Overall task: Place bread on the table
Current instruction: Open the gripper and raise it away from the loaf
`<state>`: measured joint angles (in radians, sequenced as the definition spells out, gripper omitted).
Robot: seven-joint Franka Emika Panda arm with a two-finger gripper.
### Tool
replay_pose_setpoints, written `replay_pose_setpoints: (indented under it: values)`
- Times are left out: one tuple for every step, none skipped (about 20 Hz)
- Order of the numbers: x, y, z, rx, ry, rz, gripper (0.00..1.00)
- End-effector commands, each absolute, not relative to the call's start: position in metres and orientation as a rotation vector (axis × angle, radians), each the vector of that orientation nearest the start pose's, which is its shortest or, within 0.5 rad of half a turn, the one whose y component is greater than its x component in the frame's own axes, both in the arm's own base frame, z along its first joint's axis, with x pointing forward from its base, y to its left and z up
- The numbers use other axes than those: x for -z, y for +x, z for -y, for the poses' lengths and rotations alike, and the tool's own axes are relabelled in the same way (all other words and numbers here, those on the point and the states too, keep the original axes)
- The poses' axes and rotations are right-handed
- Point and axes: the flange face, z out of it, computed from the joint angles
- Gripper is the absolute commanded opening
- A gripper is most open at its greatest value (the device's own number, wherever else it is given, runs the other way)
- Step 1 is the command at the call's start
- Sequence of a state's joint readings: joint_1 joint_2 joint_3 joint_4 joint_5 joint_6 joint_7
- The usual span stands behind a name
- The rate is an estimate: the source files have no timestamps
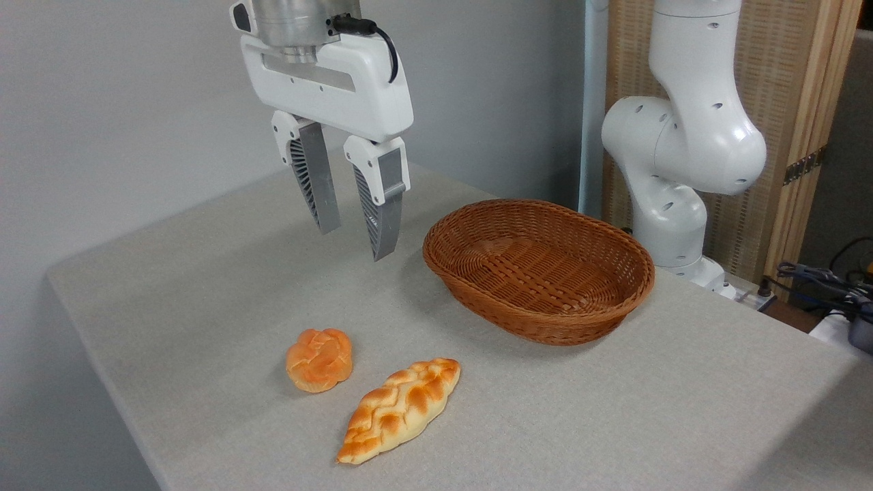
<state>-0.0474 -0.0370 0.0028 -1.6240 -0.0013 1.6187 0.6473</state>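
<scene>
Camera view: the table [225, 273] carries an empty basket [539, 269]. The gripper [354, 242] hangs above, fingers spread, holding nothing. The bread [400, 409] lies on the table beside a bun [319, 359]; probably light, soft; grasp mid-length across its width.

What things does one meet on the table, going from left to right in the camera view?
Round bun → braided bread → wicker basket, all lying on the grey table. The open tool hangs above the table and holds nothing, so it is left out of the order.
</scene>
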Motion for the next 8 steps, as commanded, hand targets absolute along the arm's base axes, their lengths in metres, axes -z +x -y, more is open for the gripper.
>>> replay_pose_setpoints:
  values:
    - [-0.6266, 0.5475, 0.0232, 0.024, -2.946, -1.097, 1.00]
    - [-0.6259, 0.5475, 0.0224, 0.022, -2.939, -1.115, 1.00]
    - [-0.6257, 0.5473, 0.0224, 0.019, -2.935, -1.127, 1.00]
    - [-0.6257, 0.5473, 0.0224, 0.019, -2.934, -1.131, 1.00]
    - [-0.6259, 0.5475, 0.0224, 0.022, -2.932, -1.134, 1.00]
    - [-0.6250, 0.5473, 0.0224, 0.017, -2.933, -1.134, 1.00]
    - [-0.6243, 0.5464, 0.0224, 0.006, -2.935, -1.135, 1.00]
    - [-0.6239, 0.5460, 0.0223, -0.001, -2.937, -1.135, 1.00]
